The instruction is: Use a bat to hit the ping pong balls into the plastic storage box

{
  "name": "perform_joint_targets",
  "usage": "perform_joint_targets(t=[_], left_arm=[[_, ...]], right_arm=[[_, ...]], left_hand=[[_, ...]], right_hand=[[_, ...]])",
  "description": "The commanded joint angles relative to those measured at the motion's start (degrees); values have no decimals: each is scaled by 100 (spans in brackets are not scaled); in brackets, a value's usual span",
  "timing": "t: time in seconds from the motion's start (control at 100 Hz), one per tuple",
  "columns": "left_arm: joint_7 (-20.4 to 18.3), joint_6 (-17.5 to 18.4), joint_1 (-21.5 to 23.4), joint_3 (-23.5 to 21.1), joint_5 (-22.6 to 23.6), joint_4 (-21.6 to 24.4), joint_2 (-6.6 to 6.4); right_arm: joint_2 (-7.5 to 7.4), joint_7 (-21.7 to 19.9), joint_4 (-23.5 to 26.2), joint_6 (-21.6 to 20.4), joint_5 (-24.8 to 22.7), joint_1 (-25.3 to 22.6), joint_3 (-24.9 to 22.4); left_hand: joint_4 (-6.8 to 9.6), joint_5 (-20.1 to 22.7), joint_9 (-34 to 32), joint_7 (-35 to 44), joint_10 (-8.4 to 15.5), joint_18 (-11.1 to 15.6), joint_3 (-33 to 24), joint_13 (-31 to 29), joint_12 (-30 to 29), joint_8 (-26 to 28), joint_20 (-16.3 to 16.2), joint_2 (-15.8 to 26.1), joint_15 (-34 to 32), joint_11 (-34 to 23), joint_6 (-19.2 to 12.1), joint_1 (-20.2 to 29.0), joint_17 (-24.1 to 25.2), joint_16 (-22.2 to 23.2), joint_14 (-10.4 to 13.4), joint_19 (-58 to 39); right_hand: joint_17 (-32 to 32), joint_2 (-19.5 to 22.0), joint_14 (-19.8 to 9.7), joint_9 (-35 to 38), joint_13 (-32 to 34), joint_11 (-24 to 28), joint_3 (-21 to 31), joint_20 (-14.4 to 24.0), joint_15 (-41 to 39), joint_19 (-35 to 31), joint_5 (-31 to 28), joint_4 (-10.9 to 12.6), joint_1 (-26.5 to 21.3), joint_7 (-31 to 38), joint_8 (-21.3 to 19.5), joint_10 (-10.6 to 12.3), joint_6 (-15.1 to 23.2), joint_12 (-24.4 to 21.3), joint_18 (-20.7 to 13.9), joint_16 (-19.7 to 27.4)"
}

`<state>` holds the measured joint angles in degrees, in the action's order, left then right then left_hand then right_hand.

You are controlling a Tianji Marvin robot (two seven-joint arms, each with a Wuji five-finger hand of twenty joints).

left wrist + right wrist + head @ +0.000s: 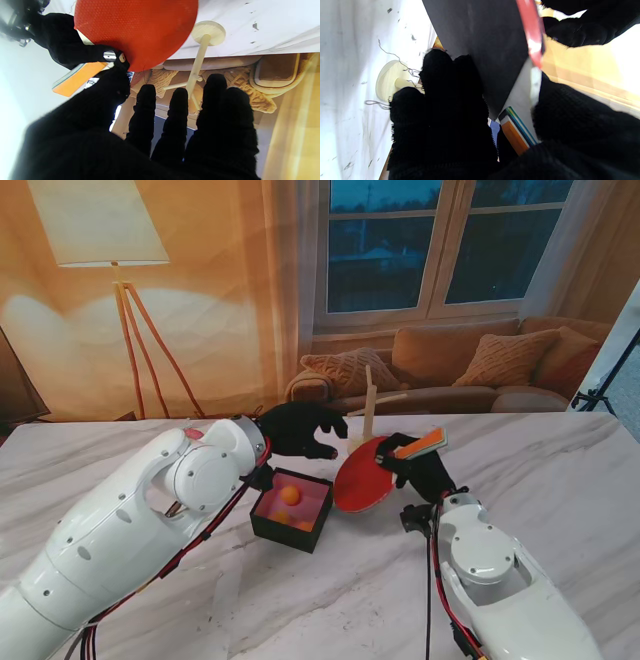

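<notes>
Dusk window (pixel 447 245), tan cushioned sofa (pixel 450 375), lit floor lamp (pixel 100 225)

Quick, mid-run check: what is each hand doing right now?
Left hand: open, fingers apart, holding nothing, above the box's far side.
Right hand: shut on the bat at its handle.

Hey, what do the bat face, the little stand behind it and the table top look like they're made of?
Bat: red face looks like pimpled rubber, matte, with a fine dot texture in the left wrist view; its other face is plain black. Stand: pale unpainted wood, judging by its round base and dowel post. Table: white with grey veins, like marble or a marble-look laminate; I cannot tell which.
</notes>
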<state>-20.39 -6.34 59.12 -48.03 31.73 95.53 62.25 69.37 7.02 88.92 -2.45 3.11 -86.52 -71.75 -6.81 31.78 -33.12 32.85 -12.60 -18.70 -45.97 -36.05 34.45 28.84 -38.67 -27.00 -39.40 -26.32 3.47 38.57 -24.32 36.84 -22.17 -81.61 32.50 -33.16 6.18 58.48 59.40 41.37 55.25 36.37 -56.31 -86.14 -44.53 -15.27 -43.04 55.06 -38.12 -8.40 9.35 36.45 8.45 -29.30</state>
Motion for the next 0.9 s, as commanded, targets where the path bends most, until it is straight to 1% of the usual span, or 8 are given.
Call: perform_joint_targets(t=[0.0,0.21,0.31,0.37,0.49,0.59,0.66,0.89], left_arm=[[-86,-28,104,-97,79,54,-69],[-141,-66,527,-514,454,263,-146],[-171,-115,739,-719,578,351,-174],[-199,-146,848,-821,617,402,-189],[-157,-128,1084,-1040,777,502,-203],[-146,-125,1313,-1257,885,615,-220],[-186,-155,1484,-1403,934,721,-235],[-63,-122,2050,-1853,1242,976,-243]], right_arm=[[-7,-52,-80,21,-39,-66,-57],[-53,-176,-168,18,-155,-92,-192],[-77,-252,-199,36,-210,-97,-245],[-98,-334,-231,66,-238,-95,-267],[-156,-549,-323,109,-336,-92,-297],[-174,-611,-381,163,-383,-96,-326],[-177,-600,-447,163,-459,-74,-332],[-160,-547,-586,277,-511,0,-361]], left_hand=[[177,-42,89,-47,6,128,65,124,-116,0,-110,86,-26,-40,76,-63,109,17,-354,40],[174,4,98,-60,-6,117,177,301,-133,23,-90,194,18,-11,116,-67,463,59,-276,268],[180,29,166,-80,-34,89,247,548,-165,30,-22,239,189,56,152,-39,828,34,-241,567],[186,38,244,-117,-36,67,340,806,-198,27,53,293,398,123,179,-7,1175,-11,-202,863],[200,17,403,-214,-22,39,509,1067,-266,4,173,395,697,259,194,-14,1487,-95,-109,1215],[208,-15,491,-364,-18,22,672,1330,-347,-37,382,484,1003,386,206,32,1931,-196,-55,1700],[222,-20,565,-424,-21,51,759,1461,-420,-44,440,533,1147,494,224,72,2151,-239,-13,1917],[236,-6,626,-540,2,68,884,1571,-607,-53,458,598,1384,699,236,95,2285,-321,37,2194]], right_hand=[[-27,621,-518,130,-249,26,587,56,83,-69,-1064,167,-646,654,-214,1175,370,-29,-277,-12],[-40,619,-507,127,-251,29,585,55,77,-70,-1058,166,-644,652,-208,1152,350,-30,-270,-17],[-41,626,-506,122,-247,25,574,55,75,-72,-1032,163,-637,632,-190,1136,344,-34,-264,-19],[-50,626,-500,110,-264,17,566,55,82,-72,-1012,161,-633,611,-167,1127,333,-39,-260,-18],[-64,617,-487,82,-273,-6,560,53,86,-66,-968,156,-622,566,-111,1107,322,-49,-255,-18],[-101,627,-468,51,-294,-27,553,52,89,-56,-939,153,-625,538,-58,1077,293,-54,-254,-20],[-101,620,-476,45,-291,-33,539,55,84,-60,-911,150,-619,520,-15,1075,301,-55,-261,-23],[-122,617,-472,-34,-322,-89,516,63,94,-62,-780,138,-593,462,125,1038,291,-75,-255,-22]])
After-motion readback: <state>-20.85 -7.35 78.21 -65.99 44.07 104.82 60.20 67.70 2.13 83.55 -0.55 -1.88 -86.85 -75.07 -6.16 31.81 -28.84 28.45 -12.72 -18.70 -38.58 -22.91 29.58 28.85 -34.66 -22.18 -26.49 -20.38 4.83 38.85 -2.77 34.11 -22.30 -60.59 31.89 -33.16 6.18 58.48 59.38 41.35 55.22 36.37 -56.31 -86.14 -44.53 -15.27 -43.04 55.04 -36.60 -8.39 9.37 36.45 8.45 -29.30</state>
